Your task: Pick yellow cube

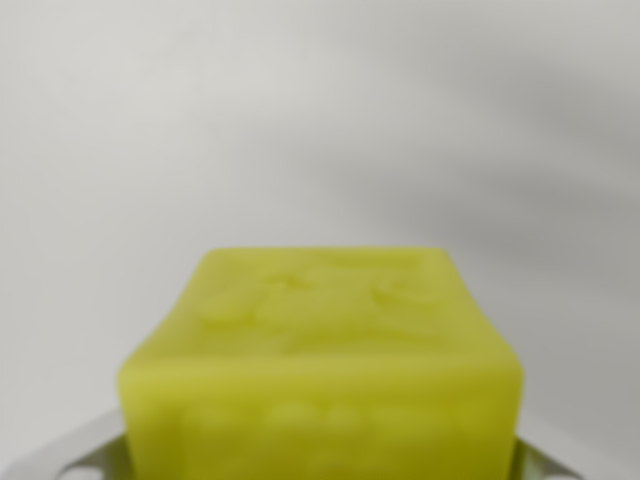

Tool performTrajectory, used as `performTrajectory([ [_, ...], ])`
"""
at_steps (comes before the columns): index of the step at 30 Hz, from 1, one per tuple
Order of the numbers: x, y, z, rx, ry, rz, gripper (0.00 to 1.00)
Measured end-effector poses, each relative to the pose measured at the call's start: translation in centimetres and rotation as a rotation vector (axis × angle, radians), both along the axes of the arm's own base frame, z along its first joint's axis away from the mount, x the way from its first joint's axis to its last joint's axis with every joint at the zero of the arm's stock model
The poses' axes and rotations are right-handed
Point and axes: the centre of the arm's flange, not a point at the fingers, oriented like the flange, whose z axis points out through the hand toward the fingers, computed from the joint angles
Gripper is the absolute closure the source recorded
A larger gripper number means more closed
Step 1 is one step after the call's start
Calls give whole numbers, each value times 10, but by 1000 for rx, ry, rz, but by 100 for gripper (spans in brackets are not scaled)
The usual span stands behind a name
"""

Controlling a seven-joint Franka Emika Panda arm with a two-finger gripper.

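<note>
Close against the camera, blurred yellow cube (320, 370), embossed faces, fingers' (75, 455) state unclear

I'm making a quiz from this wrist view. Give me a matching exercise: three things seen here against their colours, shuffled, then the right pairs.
Things:
1. cube
2. background surface
3. metal parts at the bottom corners

Colours:
A. silvery grey
B. yellow
C. pale off-white

Pairs: 1-B, 2-C, 3-A
</note>
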Motion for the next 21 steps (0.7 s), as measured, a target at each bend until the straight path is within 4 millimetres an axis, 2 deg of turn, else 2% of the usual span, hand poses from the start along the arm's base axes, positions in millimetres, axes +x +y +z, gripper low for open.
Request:
performTrajectory([
  [14,0,0,23,0,0,0,100],
  [21,0,0,24,0,0,0,100],
])
